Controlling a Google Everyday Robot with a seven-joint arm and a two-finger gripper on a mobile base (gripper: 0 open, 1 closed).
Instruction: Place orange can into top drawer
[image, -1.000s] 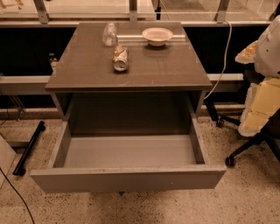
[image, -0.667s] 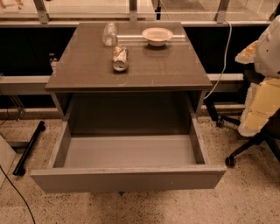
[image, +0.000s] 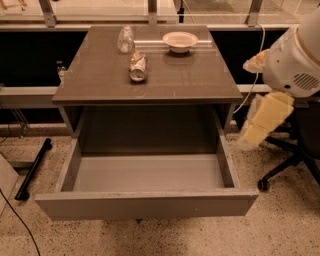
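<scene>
The orange can (image: 138, 67) lies on its side on the brown cabinet top (image: 100, 75), silvery end towards me, just in front of the clear bottle. The top drawer (image: 145, 204) is pulled wide open below the top, and its grey inside holds nothing. My arm (image: 295, 60) shows at the right edge as a white joint with cream fingers (image: 266, 119) hanging beside the cabinet's right side. My gripper itself shows in this view. The arm is well away from the can.
A clear plastic bottle (image: 126, 39) and a white bowl (image: 180, 41) stand at the back of the cabinet top. An office chair base (image: 287, 162) is on the floor at right. A black bar (image: 32, 170) and a cable lie on the floor at left.
</scene>
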